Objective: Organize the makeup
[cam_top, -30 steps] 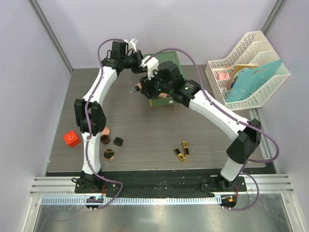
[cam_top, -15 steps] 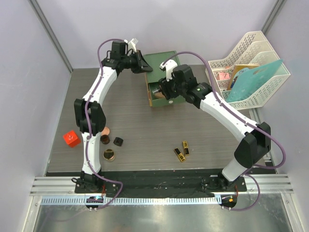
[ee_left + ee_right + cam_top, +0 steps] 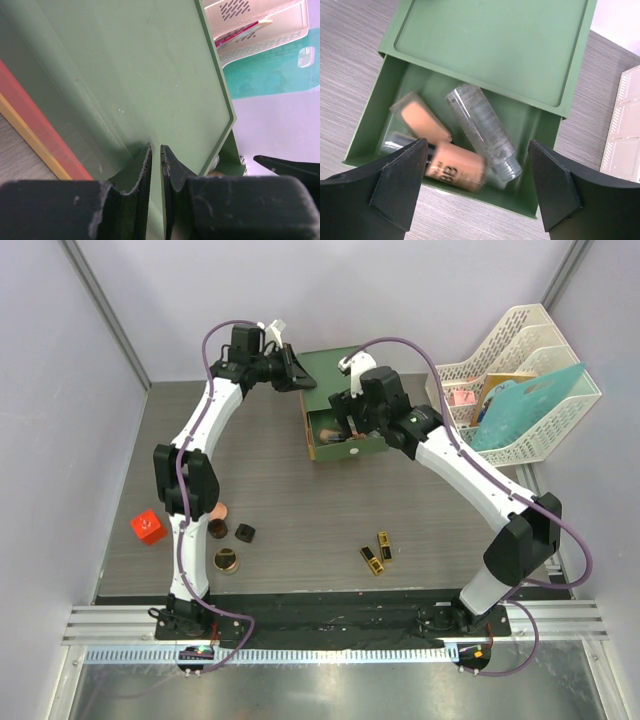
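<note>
The green drawer box (image 3: 340,370) stands at the back middle with its top drawer (image 3: 370,125) pulled open. In the drawer lie two peach tubes (image 3: 457,172) (image 3: 422,119) and a clear tube (image 3: 482,127). My right gripper (image 3: 479,143) hangs open and empty just above the drawer (image 3: 348,425). My left gripper (image 3: 155,148) is shut to a thin slit, its tips on the box's green top (image 3: 150,65) at the left edge. On the table lie a peach compact (image 3: 218,510), small jars (image 3: 217,530) (image 3: 245,532) (image 3: 227,561) and two gold-black lipsticks (image 3: 371,559) (image 3: 384,545).
A red cube (image 3: 148,527) sits at the left near the jars. A white file organiser (image 3: 515,380) with a teal folder stands at the back right, close to the box. Purple walls close in the left, back and right sides.
My right gripper held a peach tube over the drawer; it has opened, the tube now lies in the drawer, and the gripper has drawn back to the right. The left gripper stayed on the box.
</note>
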You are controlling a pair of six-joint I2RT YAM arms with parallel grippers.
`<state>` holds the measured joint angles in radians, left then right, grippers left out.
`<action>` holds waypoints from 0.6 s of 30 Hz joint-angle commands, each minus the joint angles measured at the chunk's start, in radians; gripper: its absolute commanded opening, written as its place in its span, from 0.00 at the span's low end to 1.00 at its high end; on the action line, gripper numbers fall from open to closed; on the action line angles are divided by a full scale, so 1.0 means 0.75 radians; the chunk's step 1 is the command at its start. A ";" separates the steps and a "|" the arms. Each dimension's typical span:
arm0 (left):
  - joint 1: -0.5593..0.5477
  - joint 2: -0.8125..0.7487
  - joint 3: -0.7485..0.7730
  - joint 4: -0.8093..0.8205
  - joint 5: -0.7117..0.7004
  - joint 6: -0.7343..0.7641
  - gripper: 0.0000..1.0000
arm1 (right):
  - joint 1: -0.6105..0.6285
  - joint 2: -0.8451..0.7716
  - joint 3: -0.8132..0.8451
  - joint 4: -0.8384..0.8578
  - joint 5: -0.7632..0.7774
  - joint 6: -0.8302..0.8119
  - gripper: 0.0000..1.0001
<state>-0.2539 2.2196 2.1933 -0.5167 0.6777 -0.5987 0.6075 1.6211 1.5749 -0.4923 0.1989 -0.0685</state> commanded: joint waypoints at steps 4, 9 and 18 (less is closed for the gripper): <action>0.021 0.051 -0.057 -0.182 -0.122 0.050 0.15 | 0.000 -0.102 0.013 0.035 -0.044 0.081 0.78; 0.021 0.051 -0.057 -0.180 -0.118 0.048 0.15 | -0.002 -0.173 -0.079 0.010 -0.216 0.128 0.15; 0.021 0.051 -0.055 -0.180 -0.122 0.046 0.15 | 0.002 -0.241 -0.283 -0.082 -0.337 0.194 0.01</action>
<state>-0.2539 2.2196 2.1933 -0.5152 0.6769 -0.6018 0.6067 1.4792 1.4197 -0.5259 0.0082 0.0433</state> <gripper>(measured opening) 0.145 0.017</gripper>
